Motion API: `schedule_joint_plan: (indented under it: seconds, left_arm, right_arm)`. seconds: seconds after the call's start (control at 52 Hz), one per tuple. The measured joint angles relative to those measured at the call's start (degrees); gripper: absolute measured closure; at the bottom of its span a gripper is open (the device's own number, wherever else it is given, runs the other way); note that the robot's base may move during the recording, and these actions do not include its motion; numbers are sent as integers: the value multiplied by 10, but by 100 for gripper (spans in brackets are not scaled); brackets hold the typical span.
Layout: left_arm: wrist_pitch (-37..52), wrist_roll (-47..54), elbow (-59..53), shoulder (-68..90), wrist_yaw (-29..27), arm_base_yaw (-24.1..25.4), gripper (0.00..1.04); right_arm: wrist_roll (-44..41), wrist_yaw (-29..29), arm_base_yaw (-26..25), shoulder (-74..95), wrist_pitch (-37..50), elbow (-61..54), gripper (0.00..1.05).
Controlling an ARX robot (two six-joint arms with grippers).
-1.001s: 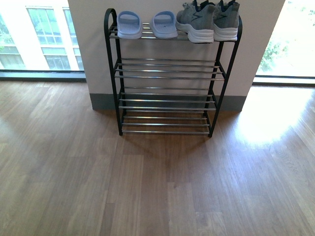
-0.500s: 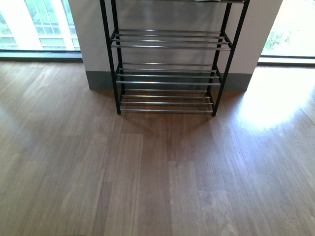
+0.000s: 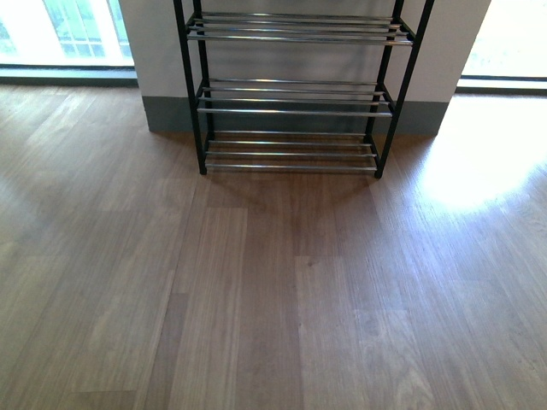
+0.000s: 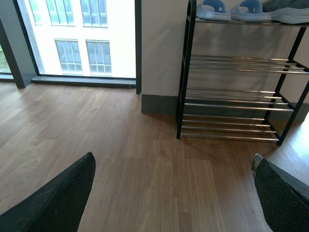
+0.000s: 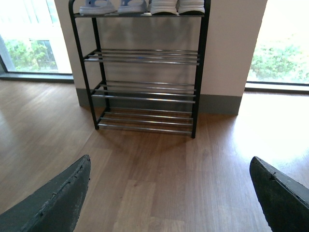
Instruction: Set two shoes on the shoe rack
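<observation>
The shoe rack [image 3: 291, 94] stands against the wall, and the front view shows only its lower three tiers. In the right wrist view the rack [image 5: 145, 87] shows whole, with the two shoes [image 5: 176, 6] side by side at the right end of the top shelf, only their white soles in frame. In the left wrist view one grey shoe [image 4: 292, 13] shows at the top shelf's right end. My left gripper [image 4: 173, 162] and right gripper [image 5: 170, 162] are both open and empty, above bare floor well in front of the rack.
Two light blue slippers [image 5: 113, 7] sit on the left half of the top shelf; they also show in the left wrist view [image 4: 231, 10]. The three lower shelves hold nothing. Wooden floor [image 3: 273, 290] lies before the rack. Floor-level windows [image 4: 82, 38] flank the wall.
The front view has tilted down and drawn nearer. The rack's top shelf with the shoes and slippers has left that view; only the lower tiers remain.
</observation>
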Motion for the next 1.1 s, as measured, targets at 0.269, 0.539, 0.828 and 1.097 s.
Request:
schedule_joint_plan:
  seconds: [0.269,0.539,0.828,1.097]
  left_arm:
    - [0,0,0,0,0,0,9]
    - [0,0,0,0,0,0,9]
    - [0,0,0,0,0,0,9]
    - [0,0,0,0,0,0,9]
  right_arm:
    - [0,0,0,0,0,0,9]
    - [0,0,0,0,0,0,9]
    - [0,0,0,0,0,0,9]
    - [0,0,0,0,0,0,9]
